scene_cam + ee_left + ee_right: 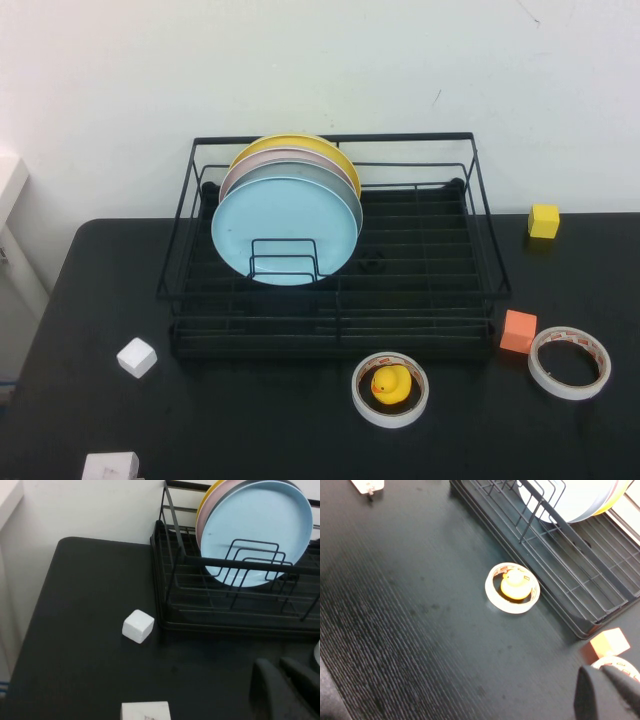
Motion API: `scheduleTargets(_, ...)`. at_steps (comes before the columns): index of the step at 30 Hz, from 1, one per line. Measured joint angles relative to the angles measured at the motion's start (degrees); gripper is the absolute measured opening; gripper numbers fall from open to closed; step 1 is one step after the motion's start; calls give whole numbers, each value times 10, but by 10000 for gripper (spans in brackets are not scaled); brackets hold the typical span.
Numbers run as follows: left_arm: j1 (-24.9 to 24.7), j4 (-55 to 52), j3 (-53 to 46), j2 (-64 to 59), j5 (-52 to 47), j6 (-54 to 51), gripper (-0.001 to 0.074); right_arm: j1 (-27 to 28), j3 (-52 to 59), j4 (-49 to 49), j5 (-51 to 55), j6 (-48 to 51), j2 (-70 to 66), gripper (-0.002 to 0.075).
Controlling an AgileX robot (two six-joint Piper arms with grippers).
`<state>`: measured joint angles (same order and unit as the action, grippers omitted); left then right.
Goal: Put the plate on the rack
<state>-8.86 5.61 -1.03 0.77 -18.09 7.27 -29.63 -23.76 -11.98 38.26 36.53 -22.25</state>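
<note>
High view: the plate (287, 228) stands upright in the rack (480, 225), foremost, task apparently done; no arms visible.

Left wrist view: the left gripper (285, 687) (fingers pressed together) hovers over the counter (85, 630), nearer the plate.

Right wrist view: the right gripper (607, 692), fingers together, hangs by the tape roll (512, 588).

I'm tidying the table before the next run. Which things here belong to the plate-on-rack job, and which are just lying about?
Job:
blue plate, upright in the rack
left claw, high over the table, empty
right claw, near the orange block, empty

Lying about:
yellow, pink and grey plates
duck in a tape roll
second tape roll
orange block
yellow block
white block
</note>
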Motion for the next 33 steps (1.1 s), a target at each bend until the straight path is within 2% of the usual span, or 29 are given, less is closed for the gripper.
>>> scheduleTargets(25, -1, 0, 0, 0, -1, -32, -1, 0, 1, 9, 1, 20, 12, 1)
scheduleTargets(28, -1, 0, 0, 0, -1, -32, -2, 33, 14, 12, 0, 46, 51, 1)
scheduleTargets(33, -1, 0, 0, 0, -1, -32, -2, 139, 73, 11, -58, 49, 150, 0)
